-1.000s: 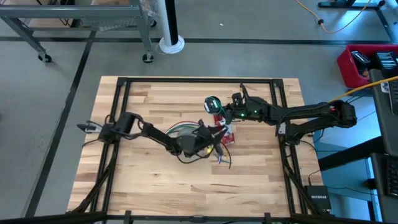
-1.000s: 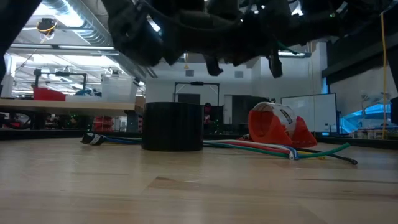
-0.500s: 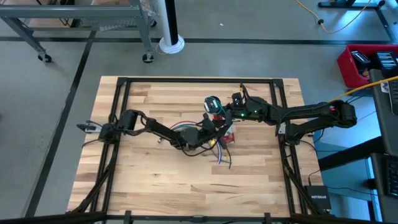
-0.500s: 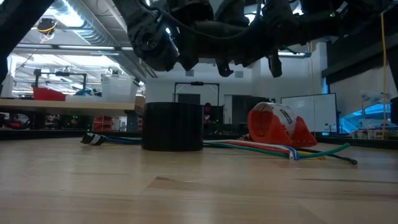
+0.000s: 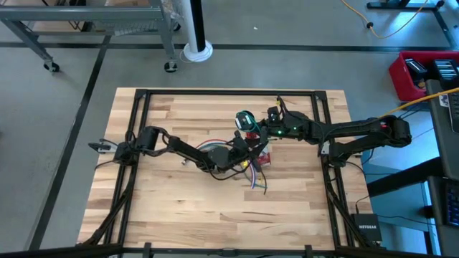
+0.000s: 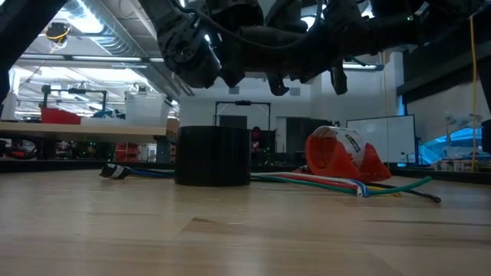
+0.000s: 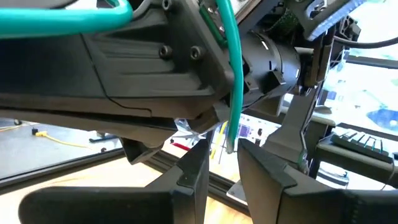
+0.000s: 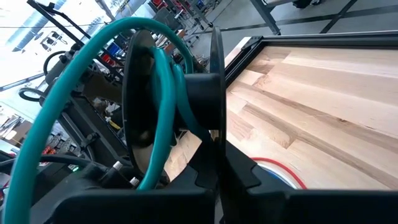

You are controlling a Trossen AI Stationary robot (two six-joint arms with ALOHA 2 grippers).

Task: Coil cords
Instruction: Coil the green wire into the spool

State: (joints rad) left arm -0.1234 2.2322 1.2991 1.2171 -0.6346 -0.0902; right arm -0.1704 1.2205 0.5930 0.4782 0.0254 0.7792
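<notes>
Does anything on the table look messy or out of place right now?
Yes. Loose cords trail uncoiled across the table, running past the black roll to the red tape dispenser. A teal cord loops around the right hand.

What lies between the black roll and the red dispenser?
Loose coloured cords lie on the table between roll and dispenser, seen in the low view.

Both arms crowd the desk point(image 5: 179, 208) middle over loose cords point(image 6: 368, 186), black roll point(image 6: 212, 156), red dispenser point(image 6: 343, 159); near boards lie bare.
</notes>
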